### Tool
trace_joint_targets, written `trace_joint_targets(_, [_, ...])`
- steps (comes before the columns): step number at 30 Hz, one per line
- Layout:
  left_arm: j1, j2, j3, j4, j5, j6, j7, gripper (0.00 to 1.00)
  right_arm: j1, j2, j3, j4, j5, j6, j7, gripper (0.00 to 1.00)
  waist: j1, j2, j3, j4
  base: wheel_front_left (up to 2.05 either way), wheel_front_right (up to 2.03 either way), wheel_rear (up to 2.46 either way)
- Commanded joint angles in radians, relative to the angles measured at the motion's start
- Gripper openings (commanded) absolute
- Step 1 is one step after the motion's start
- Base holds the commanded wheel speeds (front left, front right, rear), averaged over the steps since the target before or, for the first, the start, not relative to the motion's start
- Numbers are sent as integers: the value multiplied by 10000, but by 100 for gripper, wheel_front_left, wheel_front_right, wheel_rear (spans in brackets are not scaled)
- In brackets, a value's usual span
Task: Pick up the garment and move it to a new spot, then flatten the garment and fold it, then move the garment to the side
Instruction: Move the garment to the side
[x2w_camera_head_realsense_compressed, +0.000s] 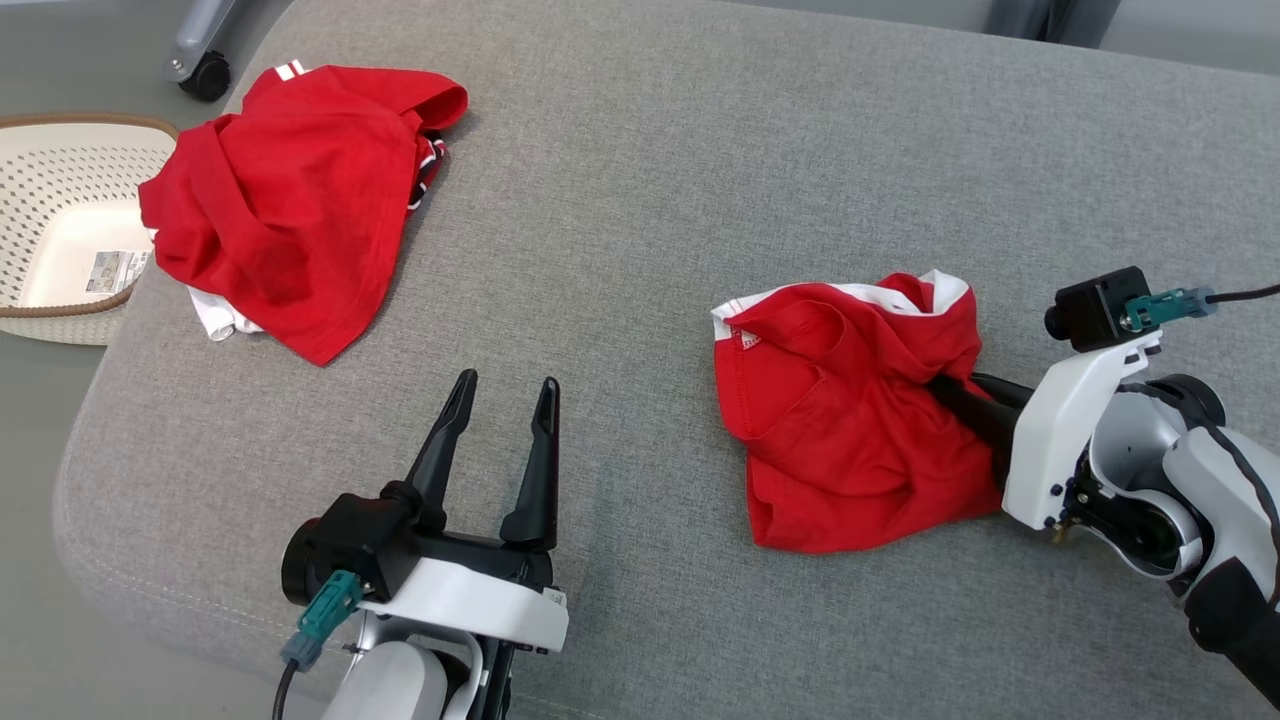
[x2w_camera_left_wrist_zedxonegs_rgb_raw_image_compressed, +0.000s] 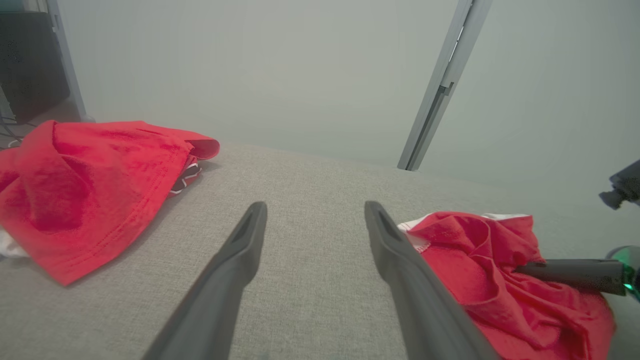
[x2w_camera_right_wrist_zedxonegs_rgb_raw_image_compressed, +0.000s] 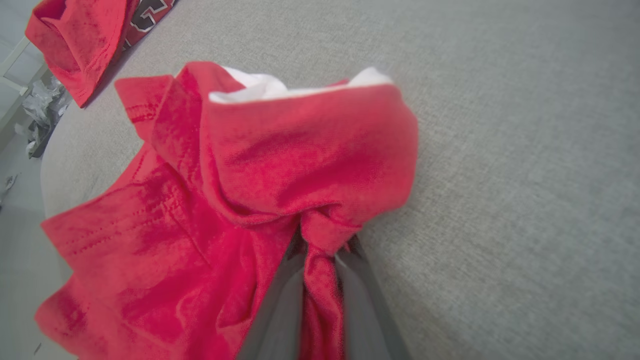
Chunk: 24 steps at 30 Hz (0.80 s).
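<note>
Head view: the red garment (x2w_camera_head_realsense_compressed: 850, 440) lies crumpled on the grey cushion (x2w_camera_head_realsense_compressed: 640, 180), on the robot's right. The right gripper (x2w_camera_head_realsense_compressed: 952, 392) reaches into its right edge. The left gripper (x2w_camera_head_realsense_compressed: 505, 385) is released and stands well apart.

Left wrist view: the garment lies to the right of the spread fingers.

Right wrist view: the jaws are clamped on a bunched red fold. White trim shows along the far edge.

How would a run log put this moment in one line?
right gripper: shut on red garment | left gripper: open, empty | other garment: lying far left

left tool (x2w_camera_head_realsense_compressed: 507, 383) spread wide, right tool (x2w_camera_head_realsense_compressed: 948, 388) pinched tight
</note>
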Motion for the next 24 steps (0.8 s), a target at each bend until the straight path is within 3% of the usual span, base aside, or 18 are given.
trace_joint_targets(1, [-140,36,-3,-12,-74,91,-13,100,-197,-123,303,113,123,2,-342,0,0,0,-28,20,0,0,0])
trace_joint_targets(15, [105,37,182,-24,153,10,-13,100,-230,-271,898,740,1024,2,-1816,0,0,0,-415,-564,0,0,0])
trace_joint_targets(24, [5,37,347,-36,621,-184,-14,100,-249,-67,1016,1085,1423,2,-2842,0,0,0,-380,-1920,0,0,0])
